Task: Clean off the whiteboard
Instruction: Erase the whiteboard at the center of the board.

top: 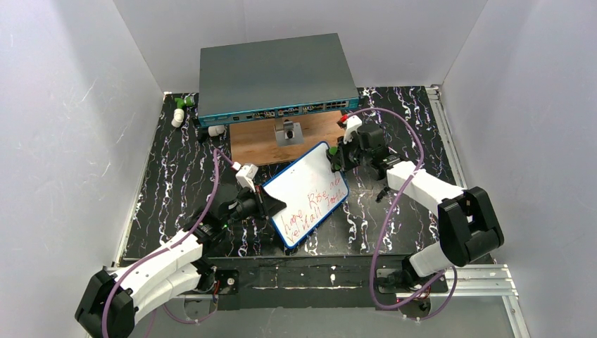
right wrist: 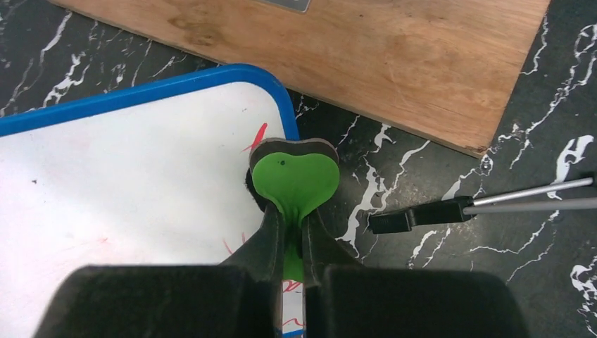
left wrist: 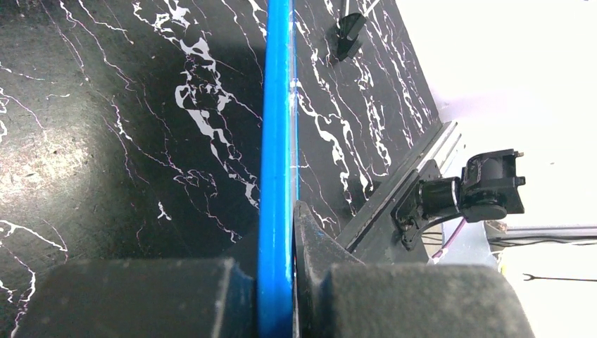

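The whiteboard (top: 310, 193), white with a blue frame, lies tilted on the black marbled table, red handwriting on its lower half, its upper part wiped. My left gripper (top: 271, 203) is shut on its left edge; the left wrist view shows the blue frame (left wrist: 276, 141) edge-on between my jaws. My right gripper (top: 336, 158) is shut on a green heart-shaped eraser (right wrist: 294, 179) with dark felt underneath. The eraser rests on the whiteboard (right wrist: 127, 190) at its upper right corner, beside a red mark.
A grey-teal network switch box (top: 274, 74) stands at the back on a brown wooden board (top: 281, 141), which also shows in the right wrist view (right wrist: 366, 56). A black-tipped metal rod (right wrist: 479, 204) lies right of the eraser. Small white and green items (top: 180, 109) sit at back left.
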